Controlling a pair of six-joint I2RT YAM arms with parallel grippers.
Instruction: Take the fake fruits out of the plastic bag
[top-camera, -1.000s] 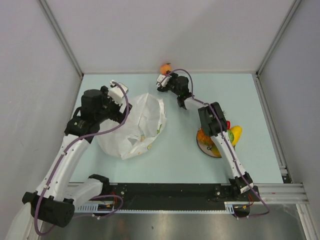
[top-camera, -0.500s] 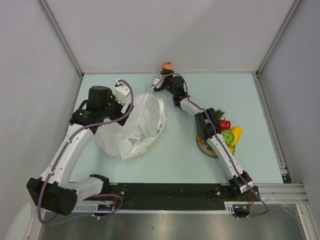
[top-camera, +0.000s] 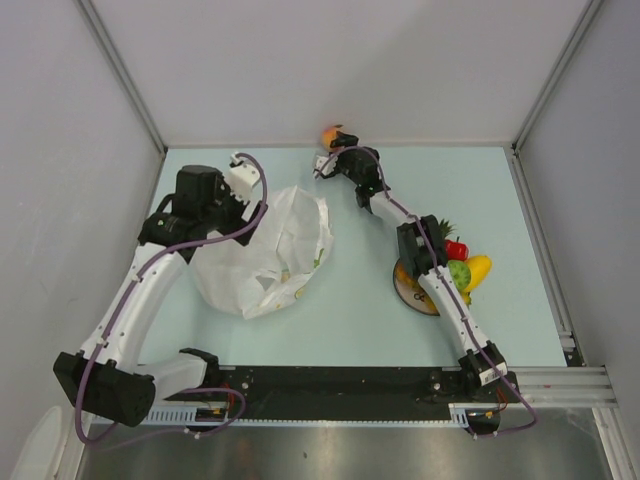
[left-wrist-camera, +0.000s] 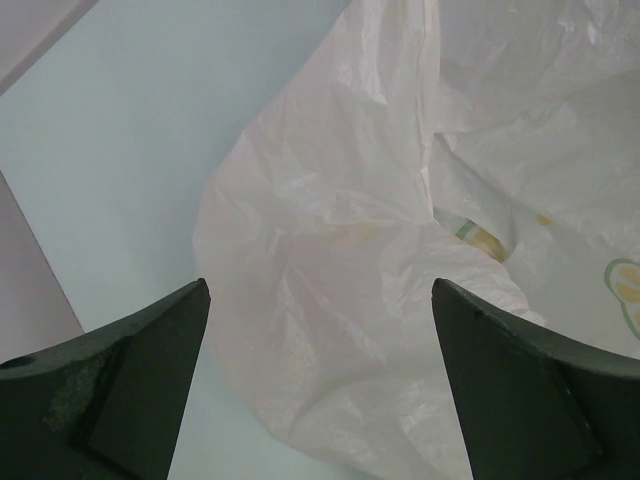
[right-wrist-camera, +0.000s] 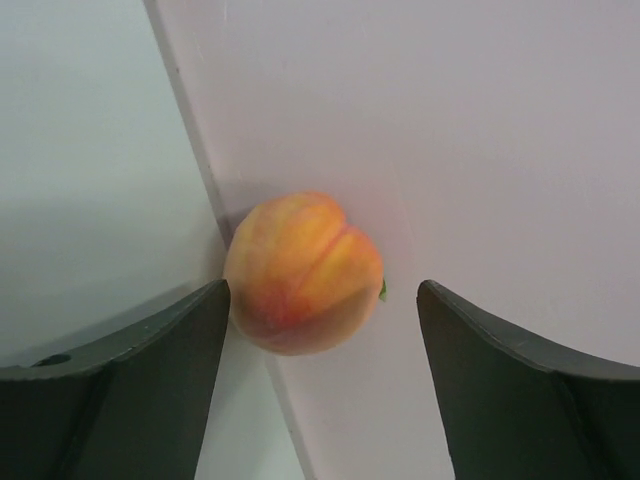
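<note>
Peach (right-wrist-camera: 303, 272) is out of the bag, at the far edge of the table (top-camera: 350, 320), resting against the back wall (right-wrist-camera: 480, 120).

Right gripper (right-wrist-camera: 322, 300): jaws spread wide, one either side of the peach, holding nothing. The left finger sits very close to the peach; I cannot tell if it touches.

Handling, judged: light, hard, matte and round, so likely to roll along the wall or squirt out of a skewed pinch. Best taken across its widest middle, with the pads square to it.

Left gripper (left-wrist-camera: 320, 300): released and empty, hanging over the bag (left-wrist-camera: 330, 240). The bag lies crumpled left of centre, thin and limp. I cannot tell if any fruit is inside.

On the plate (top-camera: 412, 296), right side: pineapple (top-camera: 440, 228), strawberry (top-camera: 455, 248), green fruit (top-camera: 458, 272), yellow fruit (top-camera: 479, 268).
</note>
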